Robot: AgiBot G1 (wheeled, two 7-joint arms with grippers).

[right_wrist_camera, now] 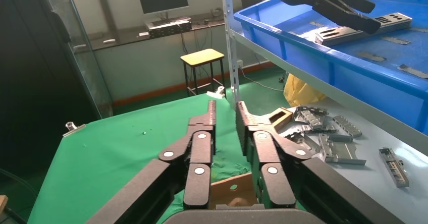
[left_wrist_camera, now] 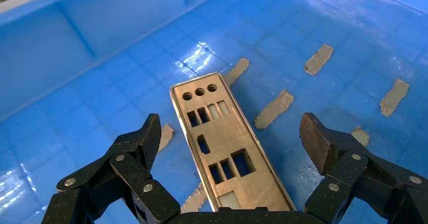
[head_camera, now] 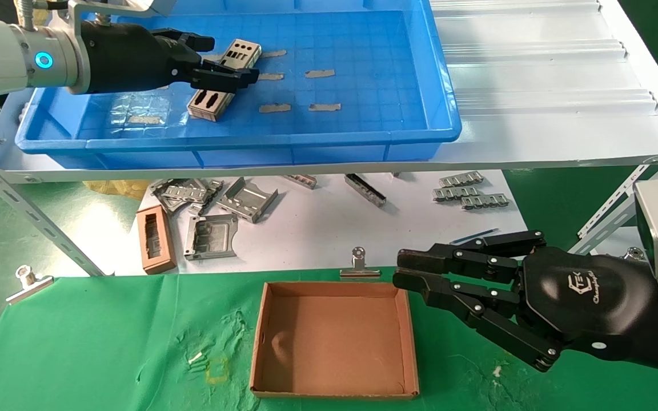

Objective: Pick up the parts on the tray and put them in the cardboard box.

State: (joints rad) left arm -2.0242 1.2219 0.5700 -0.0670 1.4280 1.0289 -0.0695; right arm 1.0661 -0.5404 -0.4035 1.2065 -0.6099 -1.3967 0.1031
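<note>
In the blue tray (head_camera: 420,85), near its left end, one perforated metal plate (head_camera: 225,80) lies tilted across the grid floor. The left gripper (head_camera: 223,63) hangs directly over it, fingers spread wide on either side; whether they touch it is hard to tell. The right gripper (head_camera: 406,271), fingers nearly together and holding nothing, hovers by the far right corner of the empty cardboard box (head_camera: 334,391).
</note>
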